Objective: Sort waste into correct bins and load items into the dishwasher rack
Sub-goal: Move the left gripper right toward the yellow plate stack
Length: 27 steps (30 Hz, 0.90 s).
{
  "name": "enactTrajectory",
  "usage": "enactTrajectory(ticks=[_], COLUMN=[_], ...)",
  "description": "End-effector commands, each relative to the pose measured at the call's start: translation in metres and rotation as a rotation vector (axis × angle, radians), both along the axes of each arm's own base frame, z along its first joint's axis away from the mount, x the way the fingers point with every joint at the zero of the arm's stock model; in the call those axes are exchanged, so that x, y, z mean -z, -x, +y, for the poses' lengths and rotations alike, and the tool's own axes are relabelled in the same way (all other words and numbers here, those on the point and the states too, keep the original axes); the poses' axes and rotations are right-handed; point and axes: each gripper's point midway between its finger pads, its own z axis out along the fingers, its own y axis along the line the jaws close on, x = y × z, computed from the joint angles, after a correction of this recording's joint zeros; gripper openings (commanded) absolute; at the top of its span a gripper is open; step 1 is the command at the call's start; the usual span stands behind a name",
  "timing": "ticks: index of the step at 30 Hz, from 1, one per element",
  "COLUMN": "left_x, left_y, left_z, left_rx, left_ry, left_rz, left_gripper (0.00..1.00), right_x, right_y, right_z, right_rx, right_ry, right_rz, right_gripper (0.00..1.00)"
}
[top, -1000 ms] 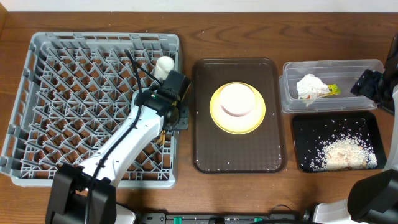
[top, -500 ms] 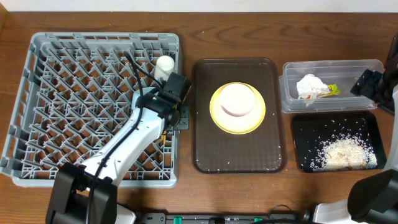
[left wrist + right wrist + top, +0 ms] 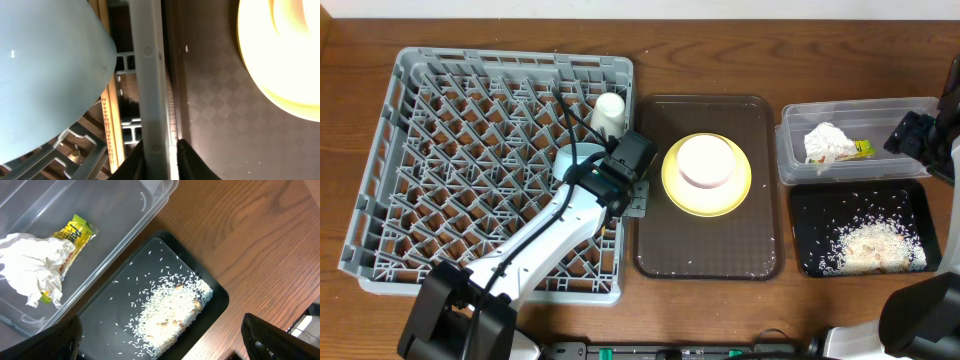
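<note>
My left gripper [image 3: 633,192] [image 3: 158,156] is shut on the right rim [image 3: 150,75] of the grey dishwasher rack [image 3: 510,58]. In the rack are a small white cup [image 3: 610,112] and a light blue bowl [image 3: 570,160] [image 3: 45,65], partly under my arm. A thin wooden strip [image 3: 112,125], perhaps a chopstick, lies beside the rim. A white bowl [image 3: 705,162] sits upside down on the yellow plate [image 3: 672,188] [image 3: 280,55]. The clear tub [image 3: 880,108] [image 3: 125,210] holds the white napkin [image 3: 825,142] [image 3: 35,265] and the snack packet [image 3: 861,148] [image 3: 75,232]. The black tray [image 3: 810,215] [image 3: 115,315] holds rice [image 3: 870,245] [image 3: 170,310]. My right gripper [image 3: 912,135] [image 3: 160,347] is open and empty above the bins.
The plate stands on a dark brown serving tray [image 3: 710,250] [image 3: 215,115], which lies right against the rack's right side. The right arm's body fills the table's right edge. Bare wood table [image 3: 260,245] lies to the right of the black tray.
The rack has slid to the right with my left gripper on its rim and now lies against the brown tray. The right arm has not moved.
</note>
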Motion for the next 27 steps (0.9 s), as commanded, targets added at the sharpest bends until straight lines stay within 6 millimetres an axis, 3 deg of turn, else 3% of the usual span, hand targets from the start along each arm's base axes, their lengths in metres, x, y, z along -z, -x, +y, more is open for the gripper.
enactTrajectory(ticks=[1, 3, 8, 17, 21, 27], left_x=[-0.001, -0.002, -0.012, -0.081, -0.101, -0.092], left_y=[-0.005, -0.008, -0.019, -0.04, -0.037, -0.026], left_z=[0.004, 0.01, 0.022, 0.013, -0.007, -0.052], left_rx=[0.023, 0.01, -0.005, -0.044, -0.069, -0.001], left_ry=[-0.054, -0.09, -0.162, -0.091, 0.065, 0.232], left_rz=[-0.034, -0.053, -0.113, -0.219, -0.208, -0.118], left_gripper=[0.26, 0.34, 0.38, 0.38, 0.33, 0.29], right_x=[-0.007, -0.007, -0.007, -0.007, -0.007, -0.007], right_y=[0.003, 0.003, 0.003, 0.003, 0.003, 0.003], right_z=[-0.005, -0.005, -0.005, -0.005, -0.005, -0.005], right_rx=[0.026, 0.026, 0.026, 0.026, 0.026, 0.026], right_ry=[0.014, 0.014, 0.014, 0.014, 0.014, 0.014], right_rz=[-0.021, -0.021, -0.021, -0.021, -0.021, -0.021], right_gripper=[0.99, 0.99, 0.99, 0.99, 0.99, 0.99])
